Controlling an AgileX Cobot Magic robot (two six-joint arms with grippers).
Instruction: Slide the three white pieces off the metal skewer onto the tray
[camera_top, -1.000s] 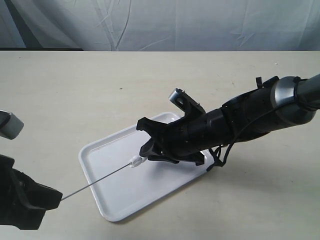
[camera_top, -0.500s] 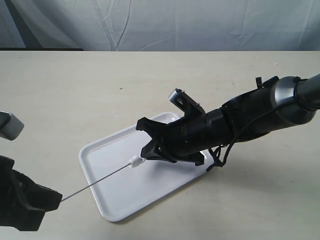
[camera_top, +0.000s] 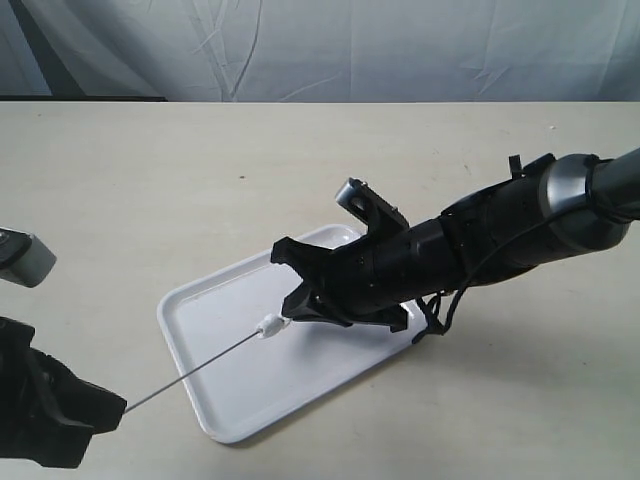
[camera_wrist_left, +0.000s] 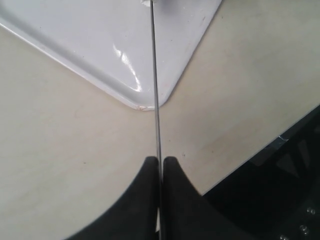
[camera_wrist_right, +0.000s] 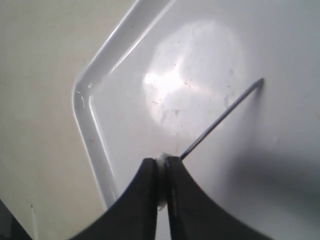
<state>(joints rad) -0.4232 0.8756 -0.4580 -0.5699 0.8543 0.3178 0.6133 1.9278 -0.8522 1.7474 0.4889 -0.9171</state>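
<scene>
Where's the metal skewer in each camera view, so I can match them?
Exterior: the metal skewer slants from the left gripper over the tray.
Left wrist: the metal skewer runs from the left gripper across the tray's corner.
Right wrist: the metal skewer's end juts past the right gripper, over the tray.
Shared landmark: the tray.

Flat rectangular white tray (camera_top: 215, 305): glossy, smooth, plastic-looking, bright glare patches. Thin grey metal skewer (camera_top: 200, 364): smooth, dull sheen. Small white piece (camera_top: 268, 324): matt. Beige tabletop (camera_top: 150, 180): matt.
</scene>
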